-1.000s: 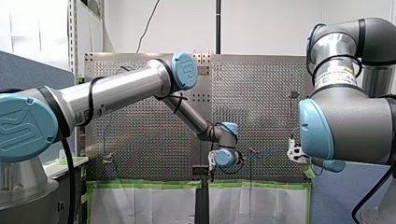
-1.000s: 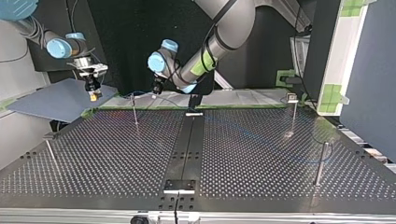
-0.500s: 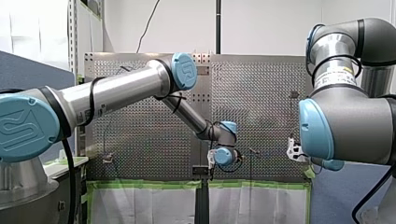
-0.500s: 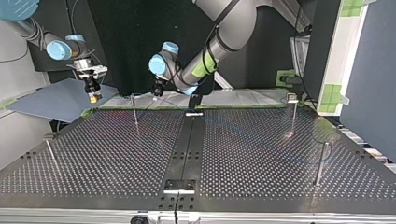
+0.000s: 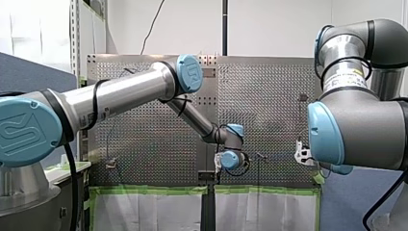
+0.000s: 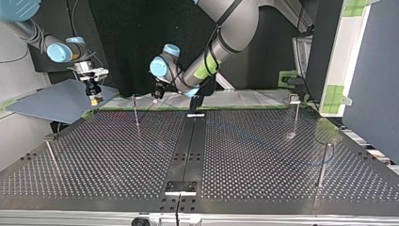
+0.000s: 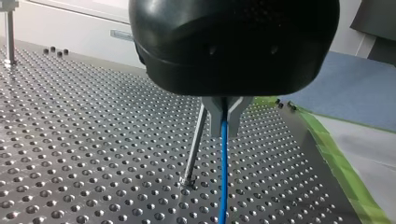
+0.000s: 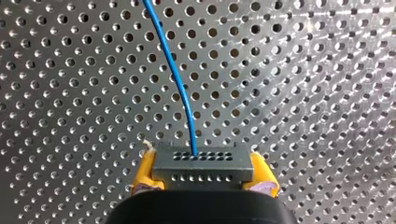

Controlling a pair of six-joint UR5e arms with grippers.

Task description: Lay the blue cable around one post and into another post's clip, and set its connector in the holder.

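The blue cable (image 7: 223, 172) hangs down from my left gripper (image 7: 224, 122), whose metal fingers are shut on it just above the perforated table (image 7: 93, 154). A thin metal post (image 7: 194, 145) stands close beside the cable. My right gripper (image 8: 201, 173) is shut on the grey connector (image 8: 201, 164) between yellow pads (image 8: 145, 170), and the cable (image 8: 175, 74) leaves the connector's face. In the top view my left gripper (image 6: 155, 93) hovers by the far post (image 6: 135, 112), and my right gripper (image 6: 95, 98) hangs beyond the table's far left corner.
Other posts stand at the top view's left (image 6: 51, 151), right (image 6: 295, 117) and near right (image 6: 323, 165). A black strip (image 6: 188, 146) runs down the table's middle with a fixture (image 6: 180, 188) at its near end. A blue-grey board (image 6: 51, 101) lies under my right gripper.
My left gripper has drifted slightly toward the far post, still holding the cable. My right gripper has barely moved.
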